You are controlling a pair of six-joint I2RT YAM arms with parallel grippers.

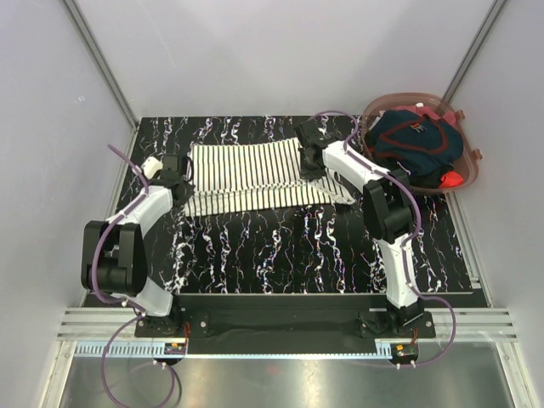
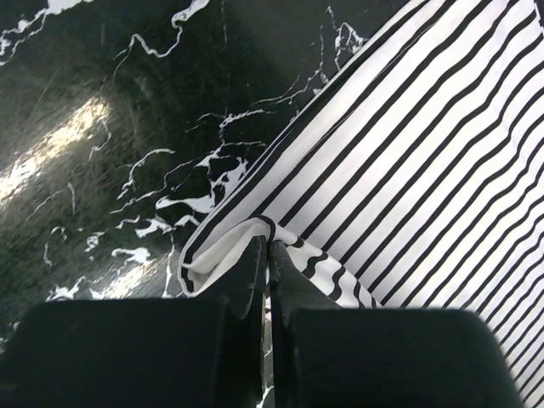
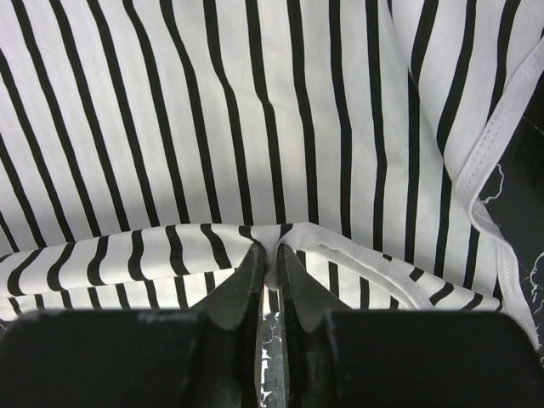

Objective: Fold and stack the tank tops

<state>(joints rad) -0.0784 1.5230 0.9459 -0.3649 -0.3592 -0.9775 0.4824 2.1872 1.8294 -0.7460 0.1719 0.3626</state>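
The white tank top with thin navy stripes (image 1: 251, 174) lies spread across the far half of the black marbled table (image 1: 280, 246). My left gripper (image 1: 181, 174) is shut on its left edge, a fold of the striped tank top (image 2: 408, 144) pinched at the tips of the left gripper (image 2: 265, 246). Over on the other side, my right gripper (image 1: 308, 161) is shut on the shirt's right edge; the right gripper (image 3: 270, 251) holds a bunched hem of the striped tank top (image 3: 255, 110). The dark navy tank top (image 1: 414, 144) with red trim sits crumpled in the basket.
A translucent pink basket (image 1: 472, 166) stands at the table's back right corner, close to my right arm. White enclosure walls ring the table. Bare marbled surface (image 2: 102, 127) shows left of the shirt.
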